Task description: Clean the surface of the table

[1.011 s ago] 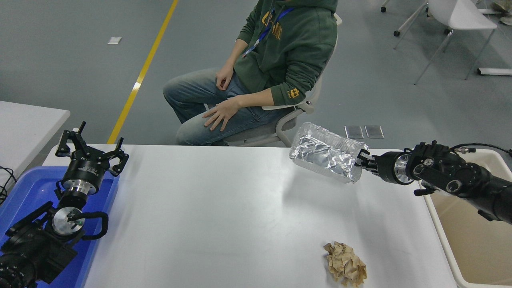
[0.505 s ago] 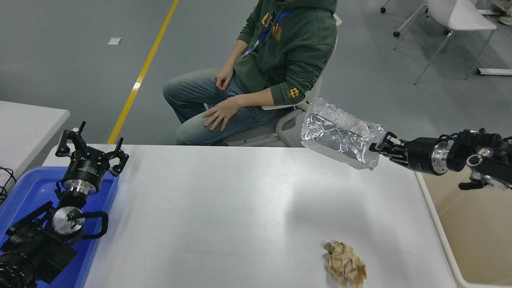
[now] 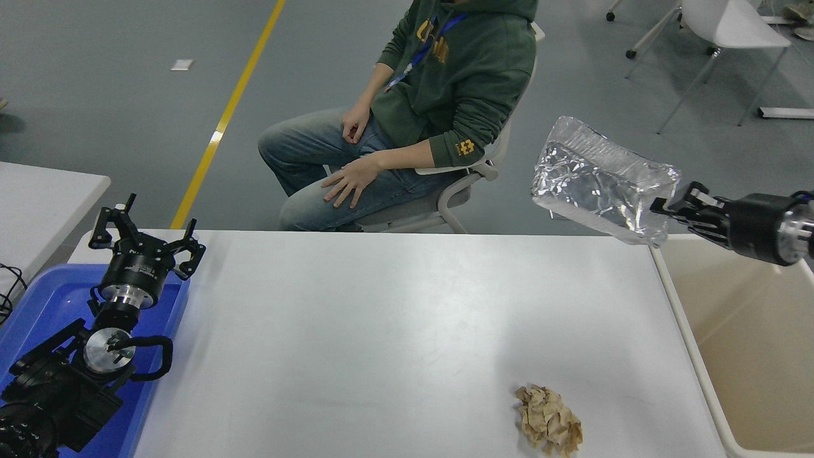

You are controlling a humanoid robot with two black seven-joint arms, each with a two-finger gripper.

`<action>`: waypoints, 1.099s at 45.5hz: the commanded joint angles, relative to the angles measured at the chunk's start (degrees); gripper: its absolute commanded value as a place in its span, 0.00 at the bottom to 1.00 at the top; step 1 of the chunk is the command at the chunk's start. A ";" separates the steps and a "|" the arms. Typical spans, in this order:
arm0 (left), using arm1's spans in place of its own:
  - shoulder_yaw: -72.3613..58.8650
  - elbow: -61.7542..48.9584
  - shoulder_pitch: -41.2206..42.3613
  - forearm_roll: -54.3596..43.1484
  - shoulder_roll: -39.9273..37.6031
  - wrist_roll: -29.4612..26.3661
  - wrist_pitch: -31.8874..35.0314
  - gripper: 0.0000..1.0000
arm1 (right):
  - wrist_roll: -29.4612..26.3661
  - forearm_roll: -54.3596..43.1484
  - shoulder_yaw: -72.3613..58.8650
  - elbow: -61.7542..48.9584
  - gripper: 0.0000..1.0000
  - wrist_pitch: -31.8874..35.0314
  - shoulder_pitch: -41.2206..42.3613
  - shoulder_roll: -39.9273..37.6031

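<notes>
Above the far right corner of the table surface (image 3: 356, 331), the right gripper (image 3: 664, 208) grasps a foil tray (image 3: 601, 181), seemingly empty, beside a beige bin (image 3: 750, 343). Crumpled paper (image 3: 549, 427) lies near. The left gripper (image 3: 145, 242) is parked, fingers spread, over a blue tray (image 3: 44, 305).

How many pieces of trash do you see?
2: a crumpled brown paper ball lying on the table surface near its front right, and a foil tray held up by the right claw.

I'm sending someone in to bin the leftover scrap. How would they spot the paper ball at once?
Start at the big white table surface and follow it toward its near right corner, beside the beige bin. The crumpled brown paper ball lies there alone, tan and wrinkled, unlike the shiny foil tray held aloft.
</notes>
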 commanded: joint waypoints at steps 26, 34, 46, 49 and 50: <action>0.01 0.02 0.00 0.00 0.00 0.00 0.00 1.00 | 7.22 1.67 0.35 -18.44 0.00 -0.81 -17.61 -1.17; 0.01 0.02 0.00 0.00 0.00 0.00 0.00 1.00 | 7.31 1.67 0.35 -28.19 0.00 -0.89 -19.63 5.07; 0.01 -0.07 0.00 -0.09 0.00 0.00 0.00 1.00 | 7.66 1.67 -0.62 -37.25 0.00 -0.81 -21.39 10.52; 0.01 0.02 0.00 0.00 0.00 0.00 0.00 1.00 | 7.66 1.67 -0.88 -40.06 0.00 -0.81 -21.66 11.84; 0.01 0.02 0.00 0.00 0.00 0.00 0.00 1.00 | 7.66 1.59 -0.88 -41.11 0.00 -0.81 -21.83 12.37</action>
